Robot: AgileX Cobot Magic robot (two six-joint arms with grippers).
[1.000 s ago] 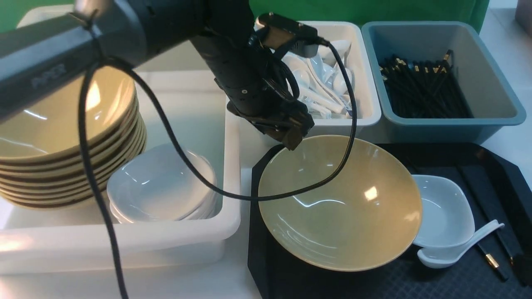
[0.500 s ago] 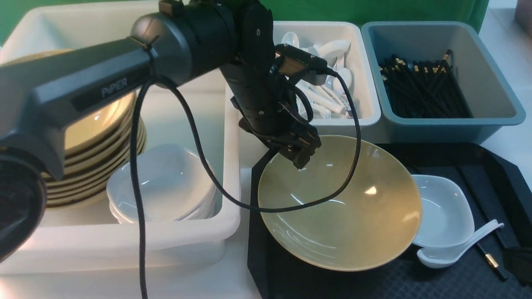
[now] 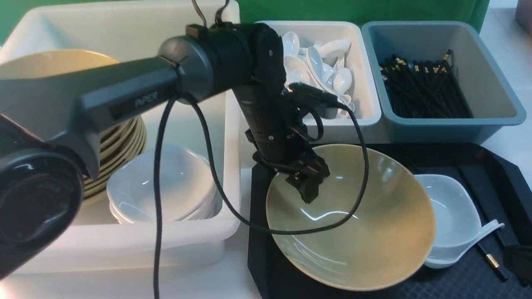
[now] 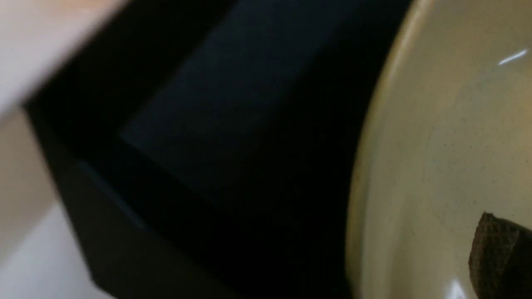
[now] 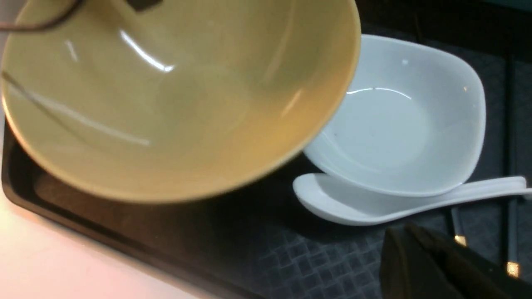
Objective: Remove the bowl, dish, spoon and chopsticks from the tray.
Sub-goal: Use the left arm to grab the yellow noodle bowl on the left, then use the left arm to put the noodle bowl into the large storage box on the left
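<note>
Lunchroom clear-up: the left gripper (image 3: 305,187) dips over the far-left rim of the bowl (image 3: 357,236) at centre frame. One ribbed finger pad (image 4: 498,257) is inside the glossy wall and its partner is out of sight, so whether the jaws pinch the rim cannot be told. The bowl fills the left part of the tray (image 3: 258,249), its right rim overhanging the dish (image 3: 455,211). The spoon (image 3: 478,241) lies against the dish's near edge, with the chopsticks (image 3: 494,262) just beside it at lower right. There the right gripper (image 5: 401,241) hovers, jaws apparently together and holding nothing. Across the upper frame stand a white tub (image 3: 365,112) of spoons and a grey-blue bin (image 3: 490,87) of chopsticks.
</note>
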